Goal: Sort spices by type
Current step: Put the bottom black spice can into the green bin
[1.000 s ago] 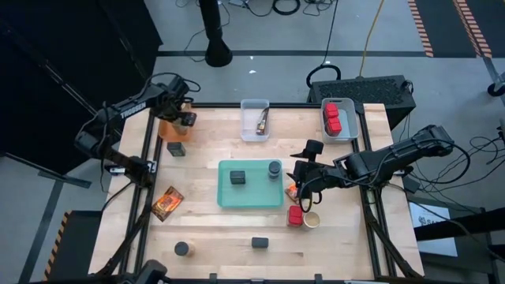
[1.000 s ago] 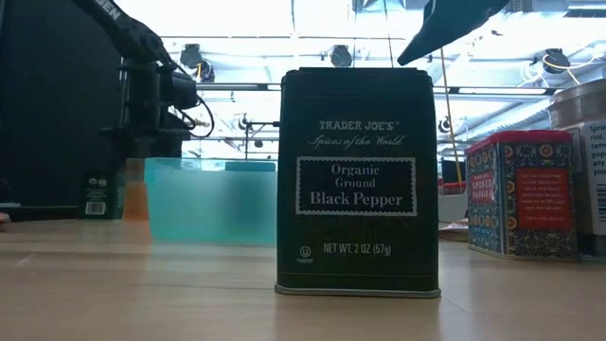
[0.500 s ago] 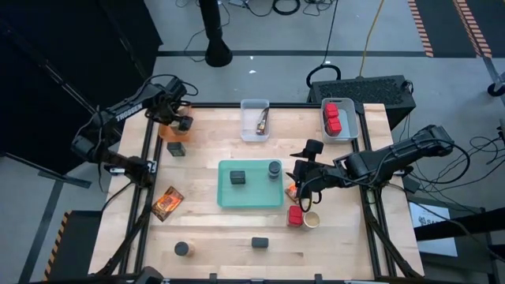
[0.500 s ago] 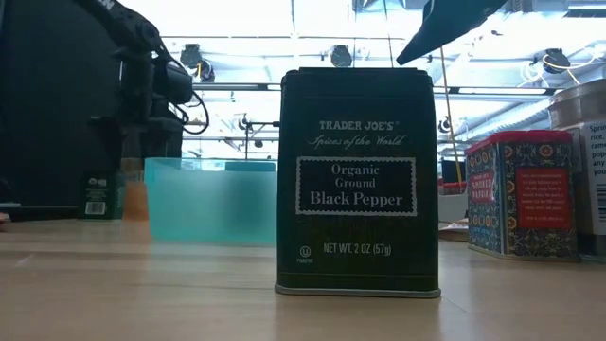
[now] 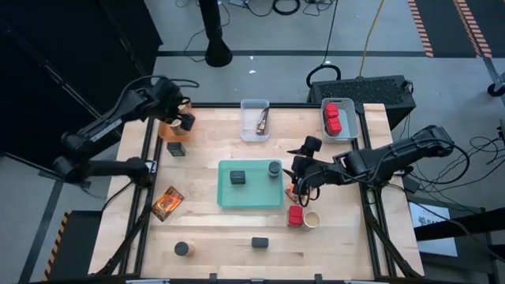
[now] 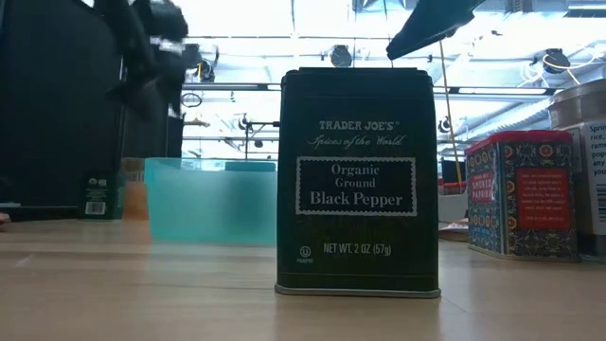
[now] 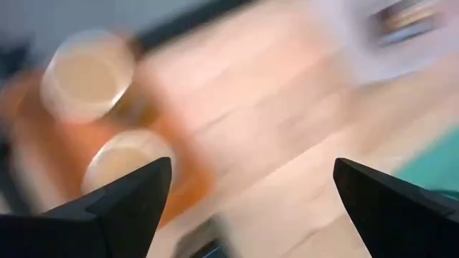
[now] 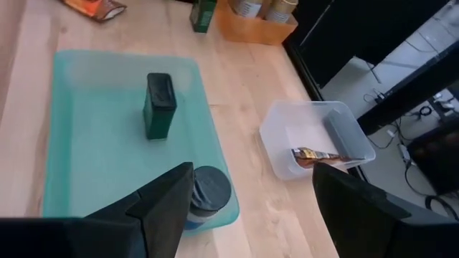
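Left gripper [image 5: 183, 120]: jaws wide apart, nothing between them, over the orange bin [image 5: 169, 128] holding two tan round jars [image 7: 86, 75]
Right gripper [image 8: 247, 208]: jaws apart, empty, beside the teal tray [image 8: 100, 154]
Dark grey jar [image 8: 208, 190]: just ahead of the right jaws, on the tray
Red cube [image 5: 294, 215]: near the right jaws

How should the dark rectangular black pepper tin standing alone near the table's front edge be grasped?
Probably from above, fingers closing across the narrow sides of the dark rectangular black pepper tin. It stands upright on the bare wooden table with flat parallel walls and nothing close beside it, so a top-down approach looks unobstructed.
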`<state>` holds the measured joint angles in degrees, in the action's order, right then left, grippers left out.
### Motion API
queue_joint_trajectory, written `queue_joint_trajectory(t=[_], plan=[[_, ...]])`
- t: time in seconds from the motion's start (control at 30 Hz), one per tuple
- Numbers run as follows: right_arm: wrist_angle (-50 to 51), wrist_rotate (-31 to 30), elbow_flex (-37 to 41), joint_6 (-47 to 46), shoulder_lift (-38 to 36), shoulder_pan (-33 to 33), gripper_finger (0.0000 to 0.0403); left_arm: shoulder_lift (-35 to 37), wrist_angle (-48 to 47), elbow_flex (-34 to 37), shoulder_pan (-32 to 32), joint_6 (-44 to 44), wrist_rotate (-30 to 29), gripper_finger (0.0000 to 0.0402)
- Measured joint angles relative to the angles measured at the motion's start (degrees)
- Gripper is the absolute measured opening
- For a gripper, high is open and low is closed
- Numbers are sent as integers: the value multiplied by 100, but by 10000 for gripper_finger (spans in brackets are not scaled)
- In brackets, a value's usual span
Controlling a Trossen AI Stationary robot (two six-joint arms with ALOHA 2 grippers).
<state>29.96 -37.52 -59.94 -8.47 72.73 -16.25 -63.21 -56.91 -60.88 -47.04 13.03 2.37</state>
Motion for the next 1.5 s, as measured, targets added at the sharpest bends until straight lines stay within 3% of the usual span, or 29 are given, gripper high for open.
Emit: queue_joint_trajectory(t=[0.2,0.43,0.73,1.03,1.17,1.5], plan=[[-205,-31,0,-334,53,258,270,766,1585,204,1619,153,-8,388],[-258,17,0,-703,261,384,270,859,2771,844,3364,356,-1038,388],[-1128,1070,0,-705,313,-271,270,699,3882,1266,5201,619,-1946,357],[-1713,1082,-97,-1032,591,-1040,270,221,4658,1263,6578,659,-2700,333],[-1657,1095,-513,-1228,1023,-1245,270,-76,4817,1261,7028,772,-3351,333],[330,1093,-2312,-1859,2317,-1536,270,-445,4996,1261,7958,1063,-4329,333]])
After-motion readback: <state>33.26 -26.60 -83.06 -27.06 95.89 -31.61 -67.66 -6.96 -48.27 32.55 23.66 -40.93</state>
